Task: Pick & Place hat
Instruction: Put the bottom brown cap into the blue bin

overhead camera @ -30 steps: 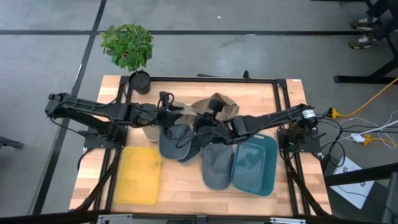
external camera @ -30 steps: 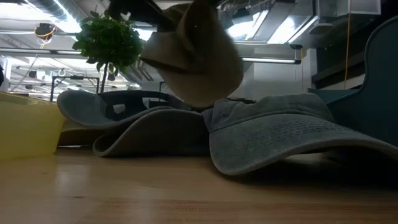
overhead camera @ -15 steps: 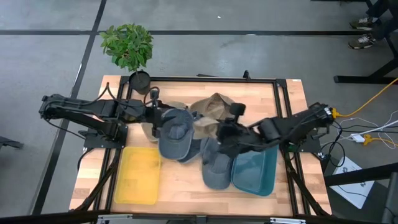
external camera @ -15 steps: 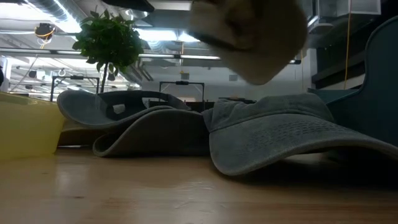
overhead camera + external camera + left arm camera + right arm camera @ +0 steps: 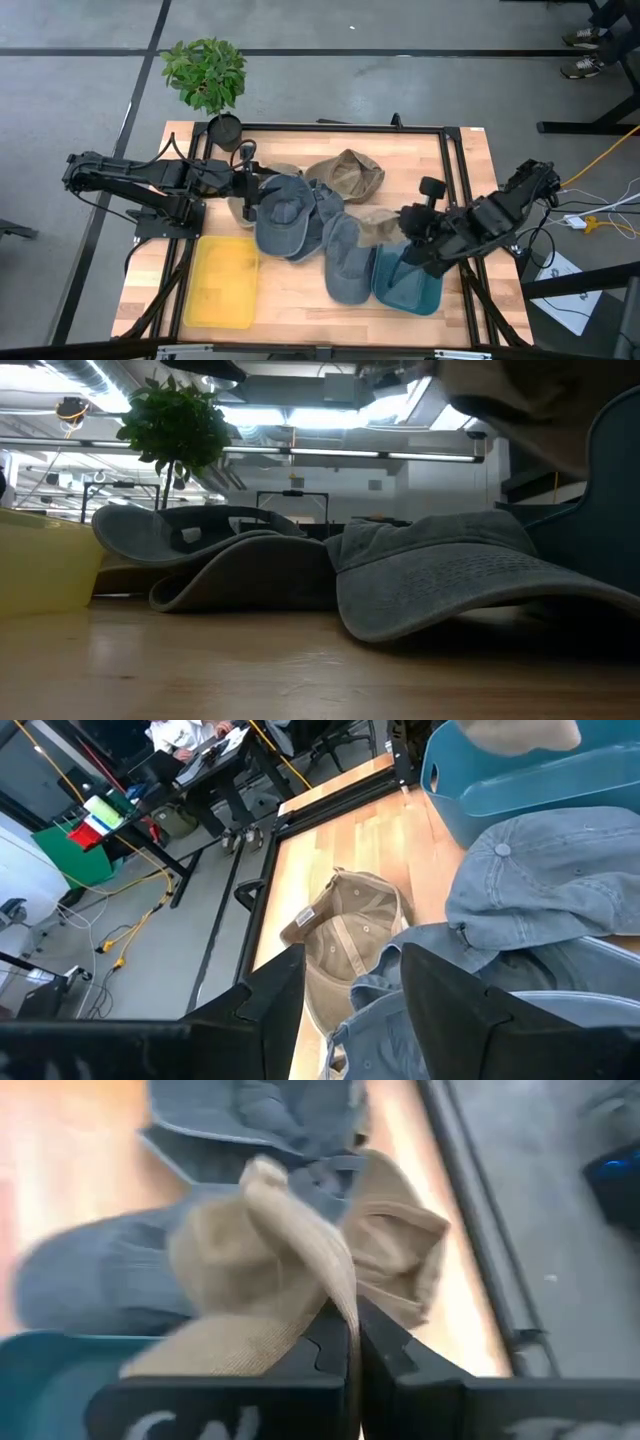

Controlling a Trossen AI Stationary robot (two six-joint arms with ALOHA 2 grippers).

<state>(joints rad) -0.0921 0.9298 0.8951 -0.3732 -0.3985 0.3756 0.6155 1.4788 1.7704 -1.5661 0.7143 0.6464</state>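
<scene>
My right gripper (image 5: pixel 402 226) is shut on a tan hat (image 5: pixel 375 228), carried above the table at the far left rim of the teal bin (image 5: pixel 412 280). The low view shows this hat (image 5: pixel 520 390) high up, clear of the table. A second tan hat (image 5: pixel 348 172) lies crown down at the far side of the pile. Several blue-grey hats (image 5: pixel 285 212) lie overlapping in the table's middle. My left gripper (image 5: pixel 247 190) is open at the pile's left edge; its fingers (image 5: pixel 270 1005) hover over a blue-grey hat (image 5: pixel 540 870). My right gripper pinches a folded edge of the tan hat (image 5: pixel 338 1305) between its two fingers. The cloth bunches up in front of the fingers (image 5: pixel 325 1342) and spreads to both sides. The hat is lifted clear of the table.
A yellow bin (image 5: pixel 222 282) sits near the table's near left corner. A potted plant (image 5: pixel 208 78) stands at the far left corner. One blue-grey hat (image 5: pixel 350 262) lies against the teal bin's left wall. A black frame (image 5: pixel 450 140) runs round the table.
My right gripper has carried the tan hat from above the middle of the pile toward the table's right and near edge, up to the teal bin, with the hat staying clear of the table. My left gripper has drawn back a little toward the left.
</scene>
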